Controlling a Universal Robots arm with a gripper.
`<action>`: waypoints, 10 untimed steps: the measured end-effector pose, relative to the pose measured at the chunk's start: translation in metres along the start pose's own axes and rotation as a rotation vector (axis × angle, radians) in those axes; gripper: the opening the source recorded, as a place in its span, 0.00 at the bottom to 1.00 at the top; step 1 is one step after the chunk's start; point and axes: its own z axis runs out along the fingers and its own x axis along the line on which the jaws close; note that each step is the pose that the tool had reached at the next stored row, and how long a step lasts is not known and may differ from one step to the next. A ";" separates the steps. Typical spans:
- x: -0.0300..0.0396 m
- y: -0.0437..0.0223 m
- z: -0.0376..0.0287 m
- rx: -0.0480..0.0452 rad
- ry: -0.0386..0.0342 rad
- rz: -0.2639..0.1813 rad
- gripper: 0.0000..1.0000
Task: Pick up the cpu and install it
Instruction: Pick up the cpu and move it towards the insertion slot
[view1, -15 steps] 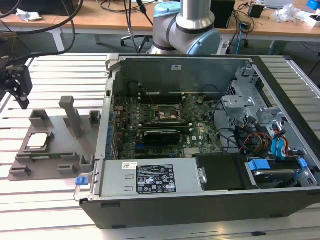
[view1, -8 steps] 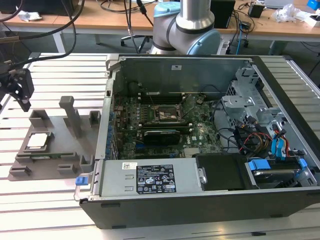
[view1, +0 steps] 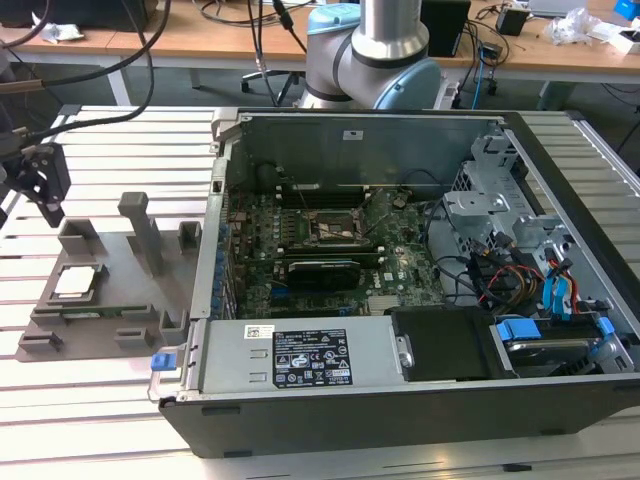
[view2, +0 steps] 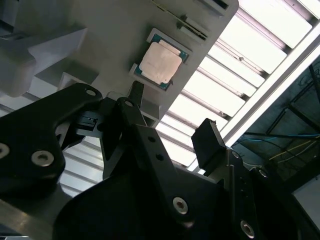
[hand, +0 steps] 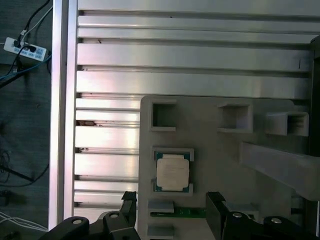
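The gripper (view1: 45, 203) hovers over the grey tray (view1: 115, 288) at the exterior view's left, jaws spread wide with nothing between them. The cpu (view1: 78, 282) lies flat in its shallow pocket on that tray, well apart from the open computer case (view1: 420, 405) at the exterior view's right. In the first wrist view the cpu (hand: 172, 172) sits just beyond the gap between the two fingers (hand: 215, 202) and looks fairly centred on it. I'd call this the approach to the pick, with nothing grasped yet. Doing it well means a straight drop, jaws square to the chip's edges, and a light close on the rim, since it's a thin part. Pocket lips hug two opposite sides of the cpu, and the free sides appear to face the fingers. The tall upright post (view1: 137, 225) stands near on the tray's far side, the tightest spot. The slatted tabletop (view1: 90, 400) nearer the camera gives open room. The socket frame (view1: 330, 228) sits deep between the case walls.
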 end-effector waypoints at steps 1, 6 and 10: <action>0.0000 0.0000 0.0006 0.0000 0.0000 0.000 0.66; 0.0000 0.0001 0.0045 0.0000 -0.0001 0.000 0.66; -0.0001 0.0001 0.0067 0.0000 -0.0001 0.000 0.66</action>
